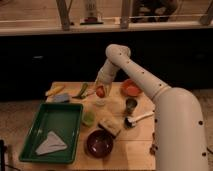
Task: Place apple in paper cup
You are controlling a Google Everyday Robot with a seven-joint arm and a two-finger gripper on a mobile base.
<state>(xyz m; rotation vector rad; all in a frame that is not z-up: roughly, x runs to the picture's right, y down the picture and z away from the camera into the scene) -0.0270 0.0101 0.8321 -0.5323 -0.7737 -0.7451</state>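
My gripper [100,89] hangs over the middle back of the wooden table [140,145], shut on the small red apple [100,92]. The apple is held just above the small white paper cup [100,103], which stands upright on the table directly beneath it. The apple's lower edge is close to the cup's rim, and I cannot tell if they touch. The white arm comes in from the right foreground and bends down to the gripper.
An orange bowl [131,89] and a dark metal cup [131,105] stand to the right. A light green cup [88,118], a tan block [110,126] and a dark bowl [99,142] are nearer the front. A green tray [35,127] holding a cloth is at left.
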